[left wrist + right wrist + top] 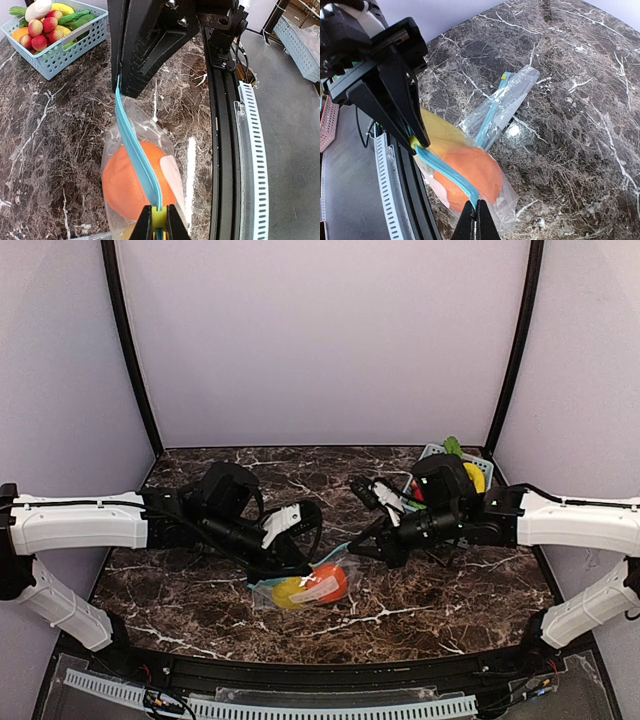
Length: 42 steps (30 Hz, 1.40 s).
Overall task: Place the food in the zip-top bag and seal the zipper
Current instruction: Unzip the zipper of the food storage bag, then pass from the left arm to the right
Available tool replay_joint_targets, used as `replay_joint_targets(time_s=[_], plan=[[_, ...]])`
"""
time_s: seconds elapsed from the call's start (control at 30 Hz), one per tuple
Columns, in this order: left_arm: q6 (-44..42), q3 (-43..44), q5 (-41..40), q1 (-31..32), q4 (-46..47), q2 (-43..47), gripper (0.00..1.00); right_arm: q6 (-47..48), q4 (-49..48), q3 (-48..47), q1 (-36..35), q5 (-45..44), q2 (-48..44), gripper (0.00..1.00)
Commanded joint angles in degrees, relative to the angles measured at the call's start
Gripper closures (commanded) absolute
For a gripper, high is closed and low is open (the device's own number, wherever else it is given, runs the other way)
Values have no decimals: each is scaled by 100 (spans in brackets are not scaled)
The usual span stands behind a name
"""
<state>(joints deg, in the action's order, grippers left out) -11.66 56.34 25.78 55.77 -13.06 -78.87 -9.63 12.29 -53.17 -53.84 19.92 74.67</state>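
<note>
clear crinkled bag (512,97), glossy orange ball (120,185)

The top view looks down from above and behind the arm bases, facing 12 o'clock toward the back wall. It is far enough off to take in the whole counter (450,600). The left wrist view sits close over the bag (132,117), with the left end effector (159,225) at 6 o'clock and the right end effector (127,90) at 12. The right wrist view is as near, with the right end effector at 6 o'clock and the left at 10. All three share the bag and ball (328,583). The top and left wrist views share the basket (440,453).
</note>
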Motion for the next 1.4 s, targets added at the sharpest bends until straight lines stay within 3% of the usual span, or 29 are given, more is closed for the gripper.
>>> replay_joint_targets(time_s=[0.0,0.1,0.27,0.33,0.4,0.53,0.83,1.03,1.37], plan=[[293,95,212,-21,-430,-161,98,-310,-721,116,129,407,133,100],[300,149,332,-20,-523,-281,99,-284,-912,184,129,511,408,96],[223,141,763,-19,-531,-356,99,-268,-1619,424,129,1101,468,50],[190,178,827,-21,-554,-399,99,-255,-1800,541,129,1277,464,38],[176,216,866,-32,-604,-447,99,-259,-1923,608,120,1480,488,30],[140,286,1015,-48,-675,-544,99,-278,-2035,667,12,1684,620,23],[166,310,1083,-63,-698,-593,99,-201,-1993,545,-249,1943,1104,27],[178,308,1181,-58,-668,-569,99,-176,-2057,601,-297,1862,1298,41],[333,313,1224,-85,-594,-623,99,-68,-1986,465,-330,1898,1440,74]])
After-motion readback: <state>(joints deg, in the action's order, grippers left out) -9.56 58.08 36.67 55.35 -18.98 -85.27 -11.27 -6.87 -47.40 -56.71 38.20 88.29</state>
